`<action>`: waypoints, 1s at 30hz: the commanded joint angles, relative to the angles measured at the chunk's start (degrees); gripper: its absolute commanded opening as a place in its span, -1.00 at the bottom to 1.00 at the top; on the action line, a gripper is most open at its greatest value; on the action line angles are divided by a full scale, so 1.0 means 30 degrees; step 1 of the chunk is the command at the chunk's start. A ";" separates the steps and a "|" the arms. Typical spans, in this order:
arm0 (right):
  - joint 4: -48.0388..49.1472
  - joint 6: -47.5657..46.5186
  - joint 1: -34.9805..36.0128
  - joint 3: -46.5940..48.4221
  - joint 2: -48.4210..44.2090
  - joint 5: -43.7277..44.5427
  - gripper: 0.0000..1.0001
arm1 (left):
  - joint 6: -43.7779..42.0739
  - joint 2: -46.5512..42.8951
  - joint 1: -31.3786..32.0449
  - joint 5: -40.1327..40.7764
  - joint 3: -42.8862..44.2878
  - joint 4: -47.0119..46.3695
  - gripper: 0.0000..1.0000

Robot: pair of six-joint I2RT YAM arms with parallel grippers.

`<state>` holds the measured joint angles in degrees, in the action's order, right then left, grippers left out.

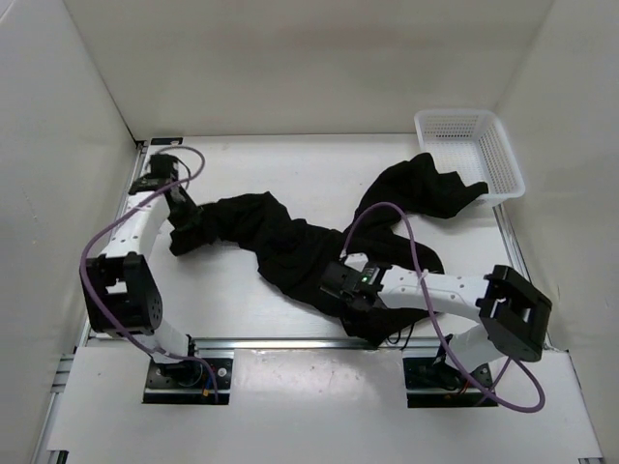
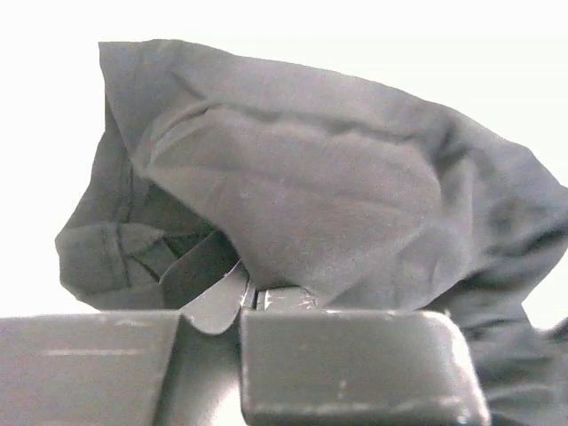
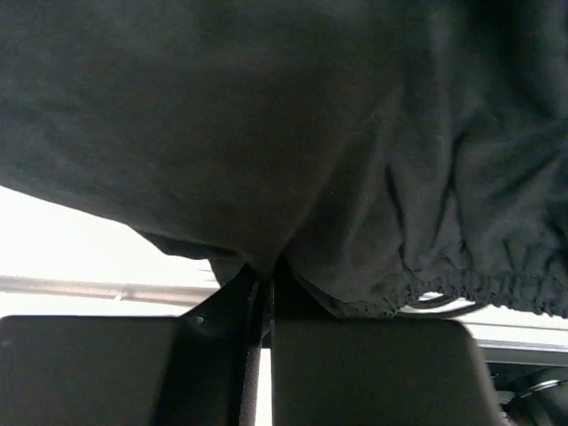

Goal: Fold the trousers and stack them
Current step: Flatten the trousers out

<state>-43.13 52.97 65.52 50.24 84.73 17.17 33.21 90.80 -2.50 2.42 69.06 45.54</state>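
Logged trousers (image 1: 290,246) crumpled across table (image 1: 290,164), one leg end lying over white basket's corner. Noted left end effector (image 1: 184,215) closed tight on far-left cloth end; right end effector (image 1: 329,282) closed on fabric beside a gathered elastic edge, near table front. Judged step: spreading flat. Lift only slightly, draw apart evenly, avoid jerks to protect both pinches, clear basket-side leg before folding.

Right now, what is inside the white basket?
Inside the basket only its white mesh floor shows; the trousers end over its near-left corner, covering part of the inside.
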 commanded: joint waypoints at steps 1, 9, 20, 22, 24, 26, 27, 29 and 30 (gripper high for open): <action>-0.0940 0.0683 -0.1149 -0.0543 -0.1983 0.1658 -0.99 | -0.0610 -0.1557 -0.1356 -0.0102 0.2259 0.0755 -0.79; -0.3754 -0.3410 -0.6573 0.2234 -0.5887 0.5203 -0.90 | -0.1168 -0.0971 -0.3355 -0.0222 0.6393 0.1607 -0.79; -0.5661 -0.0471 -0.6370 0.0339 -1.1390 0.0668 0.75 | -0.1168 -0.2519 -0.5639 -0.0422 0.6543 0.2838 0.98; -0.5661 0.0707 -0.6370 -0.1266 -1.3529 -0.0530 0.37 | -0.1574 -0.3020 -0.5466 -0.1853 0.5757 0.2459 0.48; -0.5485 0.2201 -0.6370 -0.2152 -1.4793 -0.0713 -0.68 | -0.1986 -0.3227 -0.4999 -0.3461 0.5168 0.1785 -0.36; -0.5688 0.3283 -0.6370 -0.2713 -1.4971 -0.0423 -1.00 | -0.2543 -0.2995 -0.3770 -0.3705 0.4784 0.1783 -0.80; -0.5690 0.3493 -0.6370 -0.2916 -1.4971 -0.0420 -1.00 | -0.2545 -0.2442 -0.3475 -0.3705 0.4465 0.1609 -0.80; -0.5690 0.3961 -0.6370 -0.2918 -1.4681 0.0018 -0.91 | -0.2545 -0.1941 -0.3094 -0.3879 0.3761 0.1607 -0.76; -0.5690 0.3964 -0.6370 -0.2918 -1.4446 0.0193 0.17 | -0.2545 -0.1474 -0.3092 -0.3881 0.3497 0.1607 -0.46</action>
<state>-60.16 60.55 46.24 41.36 40.38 17.15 27.03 84.27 -12.45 -6.22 82.00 50.70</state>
